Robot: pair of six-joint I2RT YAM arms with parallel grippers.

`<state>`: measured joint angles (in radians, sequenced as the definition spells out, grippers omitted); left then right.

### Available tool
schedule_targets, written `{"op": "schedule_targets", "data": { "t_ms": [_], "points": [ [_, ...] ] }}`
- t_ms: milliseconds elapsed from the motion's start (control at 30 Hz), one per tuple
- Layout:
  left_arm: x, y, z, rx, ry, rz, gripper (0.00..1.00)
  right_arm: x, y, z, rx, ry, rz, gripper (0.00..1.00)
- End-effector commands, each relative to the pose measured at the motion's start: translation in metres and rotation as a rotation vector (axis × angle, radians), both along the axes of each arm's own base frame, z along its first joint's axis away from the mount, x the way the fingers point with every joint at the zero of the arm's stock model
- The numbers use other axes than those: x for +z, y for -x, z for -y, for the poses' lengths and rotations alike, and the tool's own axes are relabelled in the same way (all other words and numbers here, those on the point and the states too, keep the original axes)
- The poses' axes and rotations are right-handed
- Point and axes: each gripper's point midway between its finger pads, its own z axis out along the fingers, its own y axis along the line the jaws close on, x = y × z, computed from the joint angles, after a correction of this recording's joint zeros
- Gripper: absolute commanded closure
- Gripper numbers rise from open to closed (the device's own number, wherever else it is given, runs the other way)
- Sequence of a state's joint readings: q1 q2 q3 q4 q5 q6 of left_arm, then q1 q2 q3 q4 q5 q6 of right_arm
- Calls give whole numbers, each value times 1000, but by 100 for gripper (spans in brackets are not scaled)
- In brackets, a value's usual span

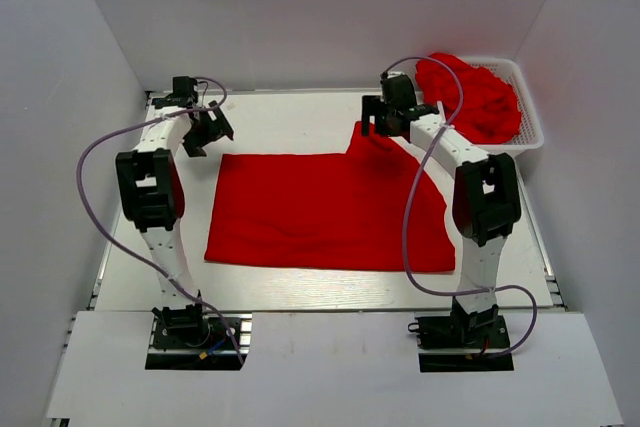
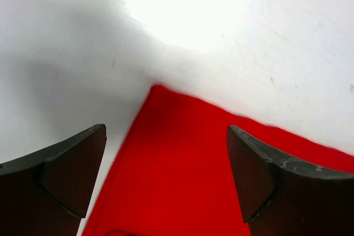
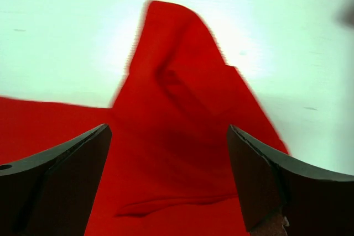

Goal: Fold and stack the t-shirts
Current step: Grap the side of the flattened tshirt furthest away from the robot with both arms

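**A:** Where do we find the shirts?

**B:** One red t-shirt (image 1: pixel 320 209) lies spread flat in the middle of the white table (image 1: pixel 300 117). A flap (image 3: pixel 171 53) of its cloth juts out at the far right corner. The other t-shirts (image 1: pixel 470 97) are heaped in the white lattice basket (image 1: pixel 535 137), at the table's far right corner.

**A:** And the arms?

**B:** We see the left gripper (image 1: pixel 200 142) at the spread shirt's far left corner, its fingers wide apart and holding nothing. The right gripper (image 1: pixel 380 133) hangs over the flap, jaws spread as well, with nothing clamped. We cannot tell whether the right one touches the cloth.
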<state>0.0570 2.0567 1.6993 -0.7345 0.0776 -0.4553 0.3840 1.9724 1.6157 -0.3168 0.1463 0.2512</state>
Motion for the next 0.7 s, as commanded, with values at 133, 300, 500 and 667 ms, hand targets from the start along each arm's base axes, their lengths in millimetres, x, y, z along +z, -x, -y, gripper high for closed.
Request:
{"op": "schedule_targets", "data": {
  "t_ms": [133,300,500,667],
  "points": [
    [-25,-38,-5,-108,-88,-18,8,-15,-18,49,-105,140,-64,10],
    [-46,-30,1,-197,-103,-40,28,-19,-22,56,-116,101,-82,10],
    [-77,-5,11,-293,-144,-105,46,-28,-24,63,-135,66,-109,10],
    [-100,28,21,-354,-190,-213,68,-28,-22,65,-139,53,-118,10]
  ]
}}
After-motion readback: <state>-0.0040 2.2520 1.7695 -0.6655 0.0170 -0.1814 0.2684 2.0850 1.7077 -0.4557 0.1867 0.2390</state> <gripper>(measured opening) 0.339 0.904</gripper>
